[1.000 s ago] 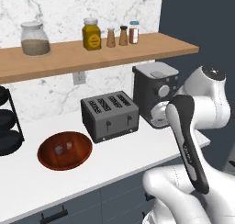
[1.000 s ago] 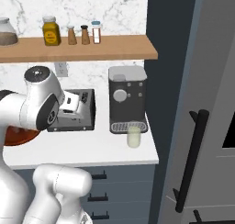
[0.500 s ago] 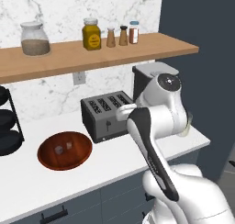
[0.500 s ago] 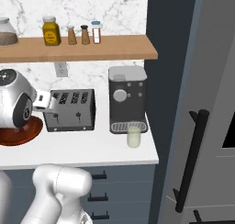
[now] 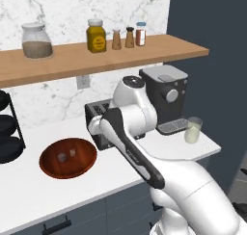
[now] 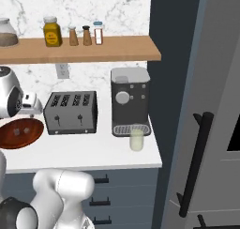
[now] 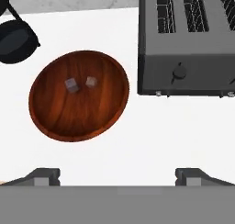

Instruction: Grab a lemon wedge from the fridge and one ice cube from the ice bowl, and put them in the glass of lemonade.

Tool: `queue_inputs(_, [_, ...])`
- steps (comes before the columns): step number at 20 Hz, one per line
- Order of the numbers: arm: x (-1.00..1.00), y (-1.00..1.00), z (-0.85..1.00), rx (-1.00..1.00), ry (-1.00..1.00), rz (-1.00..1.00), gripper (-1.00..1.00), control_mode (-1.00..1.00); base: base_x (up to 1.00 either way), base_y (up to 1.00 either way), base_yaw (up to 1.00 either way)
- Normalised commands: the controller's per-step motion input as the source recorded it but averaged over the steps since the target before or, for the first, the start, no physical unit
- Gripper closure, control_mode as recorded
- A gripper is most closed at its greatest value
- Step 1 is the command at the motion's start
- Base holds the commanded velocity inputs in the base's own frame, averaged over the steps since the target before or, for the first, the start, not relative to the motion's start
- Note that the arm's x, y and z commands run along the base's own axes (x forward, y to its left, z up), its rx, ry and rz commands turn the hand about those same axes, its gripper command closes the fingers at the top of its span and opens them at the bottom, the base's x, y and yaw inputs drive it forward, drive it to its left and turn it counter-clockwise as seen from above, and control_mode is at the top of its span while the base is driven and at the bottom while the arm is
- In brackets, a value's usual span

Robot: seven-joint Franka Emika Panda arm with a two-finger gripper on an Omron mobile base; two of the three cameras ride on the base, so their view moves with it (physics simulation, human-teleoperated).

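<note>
The ice bowl (image 7: 94,120) is a shallow reddish-brown wooden dish on the white counter, and two ice cubes (image 7: 70,84) (image 7: 91,82) lie near its middle. My gripper (image 7: 117,177) hovers above the counter just off the bowl's rim, open and empty. The same ice bowl (image 5: 53,167) (image 6: 14,138) sits left of the toaster. The glass of lemonade (image 5: 193,130) (image 6: 136,138) stands in front of the coffee machine. The fridge (image 6: 215,106) is the tall grey door with a black bar handle on the right. The lemon wedge is out of view.
A dark toaster (image 7: 188,58) (image 6: 71,113) stands close beside the bowl. The black coffee machine (image 5: 166,97) (image 6: 130,101) is further right. A black stacked rack (image 7: 16,39) (image 5: 7,133) sits at the bowl's other side. Jars and shakers line a wooden shelf (image 5: 144,48) above.
The arm has swung left, from in front of the coffee machine and toaster across to the ice bowl's side. The jaws have stayed open.
</note>
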Motion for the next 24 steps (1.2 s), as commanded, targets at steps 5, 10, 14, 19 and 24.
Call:
queue_inputs(5, [0.03,0.57,-0.59,-0.02,0.00,0.22,-1.00,-1.00,0.00,0.00,0.00])
queue_inputs(10, [0.63,0.86,-0.19,-0.13,0.06,0.05,-1.00,-1.00,0.00,0.00,0.00])
queue_inputs(14, [0.69,0.96,-0.10,-0.16,0.21,0.00,-1.00,-1.00,0.00,0.00,0.00])
queue_inputs(19, [0.38,0.61,-0.14,-0.12,0.27,0.00,-1.00,-1.00,0.00,0.00,0.00])
queue_inputs(24, [0.07,0.00,-0.36,-0.02,0.15,0.00,-1.00,-1.00,0.00,0.00,0.00])
